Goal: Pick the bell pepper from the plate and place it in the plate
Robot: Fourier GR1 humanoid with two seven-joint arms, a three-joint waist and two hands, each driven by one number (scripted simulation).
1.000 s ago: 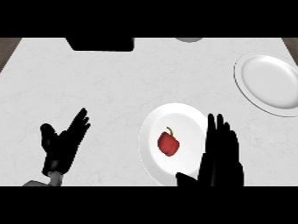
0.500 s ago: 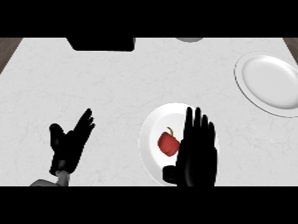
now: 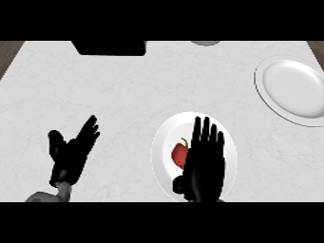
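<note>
The bell pepper (image 3: 180,153) is not yet grasped; the right hand (image 3: 205,163), fingers spread, is held just beside it, partly over it, above the near plate (image 3: 166,137). The far plate (image 3: 294,90) lies well beyond the fingertips.

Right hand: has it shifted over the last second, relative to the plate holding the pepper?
Yes. The right hand has moved left, from that plate's right edge to over its middle, and now partly covers the red bell pepper. Its fingers are straight.

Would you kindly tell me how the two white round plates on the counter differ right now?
The near white round plate holds a red bell pepper; the far white round plate holds nothing. The right hand, fingers straight, covers part of the near plate, while the far plate shows whole. Both are white, round and lie flat on the counter.
</note>
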